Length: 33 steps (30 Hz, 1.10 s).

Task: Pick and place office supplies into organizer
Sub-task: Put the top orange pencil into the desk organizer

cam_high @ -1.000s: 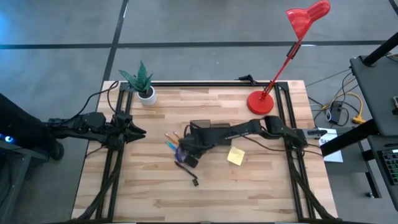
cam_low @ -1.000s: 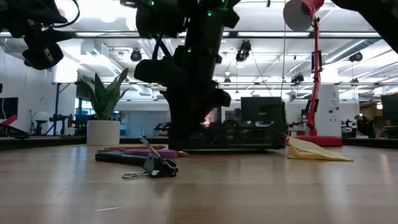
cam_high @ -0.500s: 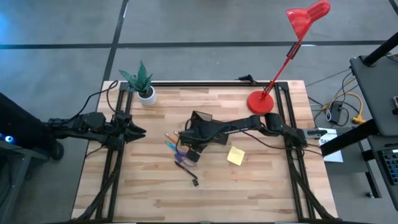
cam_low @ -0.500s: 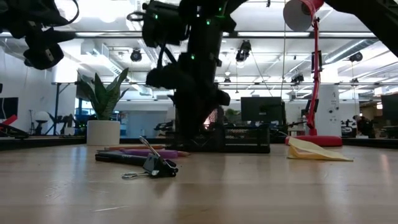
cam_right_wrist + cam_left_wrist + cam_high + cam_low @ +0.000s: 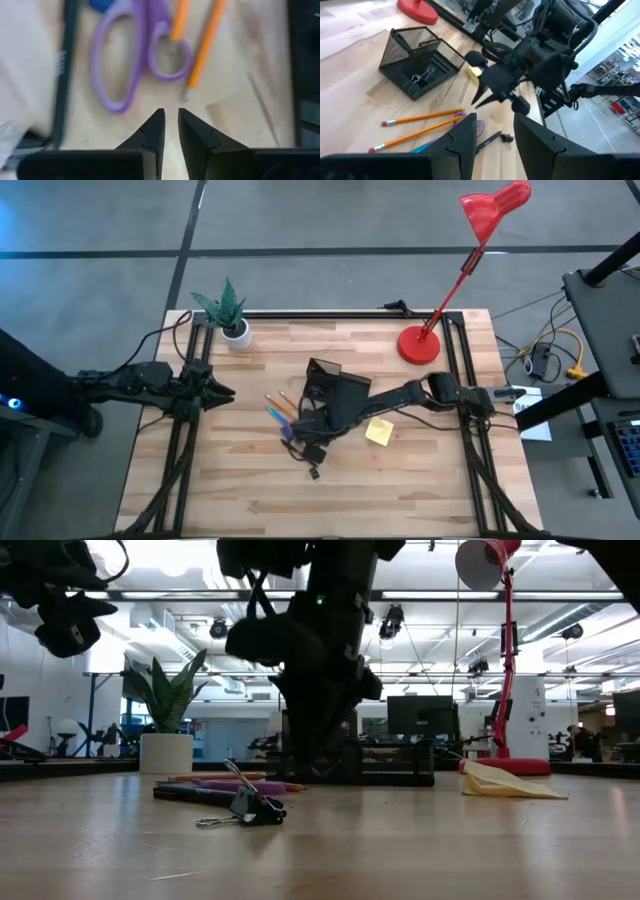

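Two orange pencils [image 5: 422, 123] lie side by side on the wooden tabletop [image 5: 420, 470], just beside the purple-handled scissors [image 5: 127, 60], whose finger loops touch the pencil tips in the right wrist view. A dark pen [image 5: 64, 75] lies along the near side of the scissors, and a blue pencil [image 5: 277, 414] sits with the same cluster in the high view.

Right end effector [image 5: 168, 131]: reaching in over the middle of the tabletop, hovering directly above the scissors and pencils. Its two dark fingers are nearly closed, with only a narrow gap between the tips, and they grip nothing.

Left end effector [image 5: 492, 145]: parked at the left edge of the tabletop, well apart from the supplies, fingers spread and empty.

Organizer [image 5: 417, 60]: a black mesh tray standing near the middle of the tabletop, between the pencil cluster and the red lamp base [image 5: 419, 345]. The left wrist view shows a binder clip [image 5: 419, 77] lying in one of its low compartments.

Yellow sticky-note pad [image 5: 379, 430]: on the tabletop just beside the right arm, apart from the organizer.

Loose black clip [image 5: 243, 807]: on the bare wood near the pen, in front of the cluster in the low view.

Potted plant [image 5: 230, 315]: at the far left corner.
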Available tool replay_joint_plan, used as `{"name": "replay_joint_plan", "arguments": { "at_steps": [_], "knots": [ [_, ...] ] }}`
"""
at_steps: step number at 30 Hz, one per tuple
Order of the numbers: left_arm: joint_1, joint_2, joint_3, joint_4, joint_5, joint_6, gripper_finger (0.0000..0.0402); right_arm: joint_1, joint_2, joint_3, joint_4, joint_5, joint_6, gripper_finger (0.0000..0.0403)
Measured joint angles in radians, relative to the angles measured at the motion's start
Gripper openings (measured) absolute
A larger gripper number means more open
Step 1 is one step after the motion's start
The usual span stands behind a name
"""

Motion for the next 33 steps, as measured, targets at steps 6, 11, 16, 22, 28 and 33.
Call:
{"name": "replay_joint_plan", "arguments": {
  "at_steps": [6, 11, 16, 22, 28, 33],
  "knots": [
    [0.003, 0.093, 0.0, 0.001, -0.001, -0.022, 0.0106, -0.018, -0.005, -0.029, 0.007, -0.073, 0.166, 0.0011],
    [0.005, 0.291, 0.016, 0.004, 0.0, 0.03, 0.0042, -0.037, -0.062, -0.106, 0.117, -0.1, 0.284, 0.0008],
    [0.005, 0.438, 0.053, 0.083, 0.004, 0.272, 0.0007, -0.031, -0.148, -0.191, 0.139, -0.084, 0.198, 0.0008],
    [0.083, 0.674, 0.093, 0.168, 0.059, 0.54, 0.0001, -0.039, -0.261, -0.383, 0.286, -0.109, 0.223, 0.0008],
    [0.265, 0.912, 0.173, 0.194, 0.188, 0.803, 0.0, -0.039, -0.339, -0.512, 0.462, -0.103, 0.247, 0.0008],
    [0.402, 1.067, 0.235, 0.244, 0.328, 0.972, 0.0, -0.04, -0.337, -0.527, 0.516, -0.098, 0.239, 0.0008]
  ]
}}
